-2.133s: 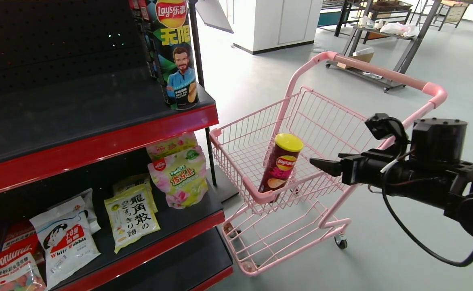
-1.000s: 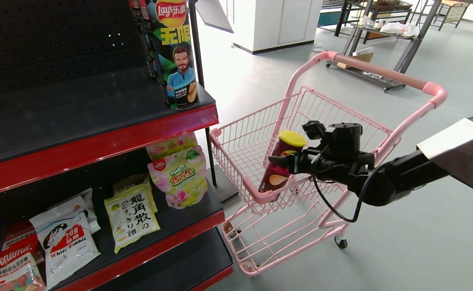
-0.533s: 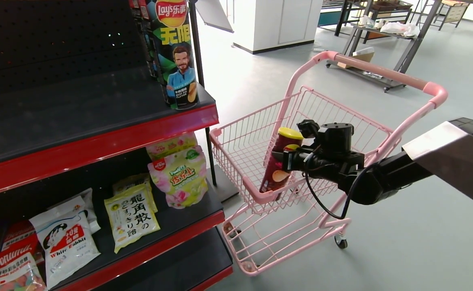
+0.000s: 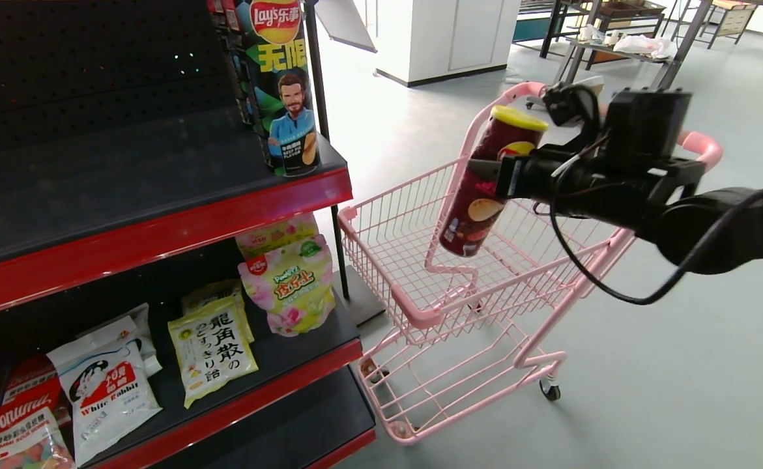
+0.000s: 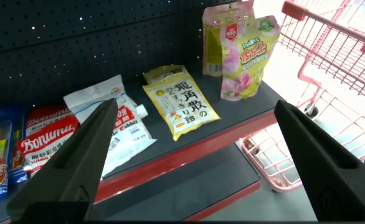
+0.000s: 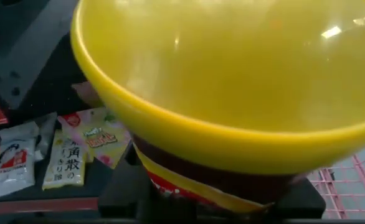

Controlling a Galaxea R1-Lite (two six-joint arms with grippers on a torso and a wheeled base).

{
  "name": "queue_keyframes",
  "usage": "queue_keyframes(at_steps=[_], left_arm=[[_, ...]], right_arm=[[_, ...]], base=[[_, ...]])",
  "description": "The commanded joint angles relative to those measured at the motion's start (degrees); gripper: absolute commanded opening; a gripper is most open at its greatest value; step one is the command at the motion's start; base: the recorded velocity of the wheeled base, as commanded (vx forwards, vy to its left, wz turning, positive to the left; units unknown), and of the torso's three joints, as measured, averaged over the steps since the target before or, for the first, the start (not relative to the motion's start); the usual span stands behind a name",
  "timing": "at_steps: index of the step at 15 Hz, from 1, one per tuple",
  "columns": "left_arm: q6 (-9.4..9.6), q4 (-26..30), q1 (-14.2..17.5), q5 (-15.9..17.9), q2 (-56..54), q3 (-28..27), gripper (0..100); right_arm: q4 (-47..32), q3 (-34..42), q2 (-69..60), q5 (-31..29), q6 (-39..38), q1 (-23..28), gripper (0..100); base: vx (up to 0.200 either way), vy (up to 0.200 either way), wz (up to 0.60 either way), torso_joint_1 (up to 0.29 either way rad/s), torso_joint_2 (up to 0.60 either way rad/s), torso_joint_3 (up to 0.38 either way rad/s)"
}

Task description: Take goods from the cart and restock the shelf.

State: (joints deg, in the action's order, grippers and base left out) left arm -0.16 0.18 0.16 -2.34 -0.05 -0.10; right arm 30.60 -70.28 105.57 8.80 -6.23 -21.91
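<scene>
A dark red chip can (image 4: 482,189) with a yellow lid (image 4: 519,118) hangs tilted above the pink cart (image 4: 420,316), clear of its basket. My right gripper (image 4: 495,177) is shut on the can's upper half. In the right wrist view the yellow lid (image 6: 232,81) looms large above the dark red can body (image 6: 189,180), with black fingers (image 6: 129,186) on either side. My left gripper (image 5: 195,162) is open in front of the lower shelf (image 5: 195,152), nothing between its fingers (image 5: 76,165). The upper shelf (image 4: 159,221) holds a tall chip can (image 4: 283,85) at its right end.
Snack bags lie on the lower shelf: a pink-green pouch (image 4: 293,286), a yellow bag (image 4: 212,348), a white bag (image 4: 107,391). The upper shelf's dark surface left of the tall can is bare. Grey floor lies behind the cart, with metal racks (image 4: 616,65) far back.
My right gripper reached into the cart, shut on the chip can and lifted it up out of the basket, to the height of the cart handle.
</scene>
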Motion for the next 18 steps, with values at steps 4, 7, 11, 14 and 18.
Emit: queue_keyframes(at_steps=[4,7,11,14,18], left_arm=[[-0.02,0.1,0.0,0.0,0.0,0.0,100],[-0.02,0.0,0.0,0.0,0.0,0.0,100],[-0.02,0.0,0.0,0.0,0.0,0.0,100],[-0.02,0.0,0.0,0.0,0.0,0.0,100],[-0.02,0.1,0.0,0.0,0.0,0.0,100]], right_arm=[[-13.8,20.3,-29.6,-5.9,9.3,-6.8,0],[-12.6,22.0,-31.4,-6.0,3.2,-14.6,0],[-16.0,19.7,-27.9,-5.9,3.4,-15.6,0],[-16.0,22.2,-27.4,-2.9,8.8,-15.3,0],[-16.0,22.6,-27.5,2.4,9.1,-15.4,0]], base=[[0.0,0.0,0.0,0.0,0.0,0.0],[0.0,0.0,0.0,0.0,0.0,0.0],[0.0,0.0,0.0,0.0,0.0,0.0],[0.0,0.0,0.0,0.0,0.0,0.0],[0.0,0.0,0.0,0.0,0.0,0.0]])
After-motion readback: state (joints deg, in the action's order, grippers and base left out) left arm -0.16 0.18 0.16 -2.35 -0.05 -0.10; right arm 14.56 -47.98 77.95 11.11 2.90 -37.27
